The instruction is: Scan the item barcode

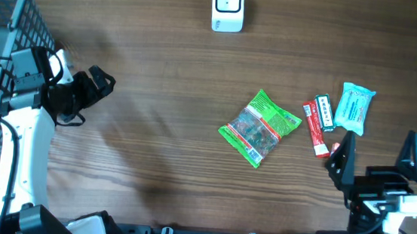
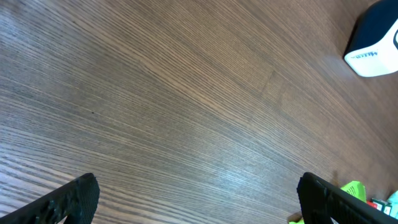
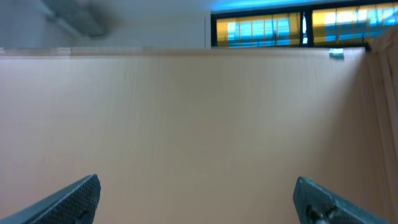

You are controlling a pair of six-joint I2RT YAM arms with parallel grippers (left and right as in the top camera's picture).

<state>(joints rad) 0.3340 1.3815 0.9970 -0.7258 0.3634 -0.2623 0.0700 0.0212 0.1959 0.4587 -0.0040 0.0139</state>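
Observation:
Several packaged items lie on the right half of the wooden table: a green snack packet (image 1: 260,128), a red stick pack (image 1: 314,126), a small dark green pack (image 1: 324,112) and a teal packet (image 1: 355,107). The white barcode scanner (image 1: 227,6) stands at the far edge; the left wrist view shows it (image 2: 376,43) at the upper right. My left gripper (image 1: 93,92) hovers open over bare wood at the left (image 2: 199,199), with the green packet well off to its right. My right gripper (image 1: 379,153) is open near the front right, pointed up at a beige wall (image 3: 198,199), holding nothing.
A grey wire basket (image 1: 3,38) occupies the far left corner behind the left arm. The right arm's base and cables sit along the front edge. Bare wood lies between the left gripper and the green packet.

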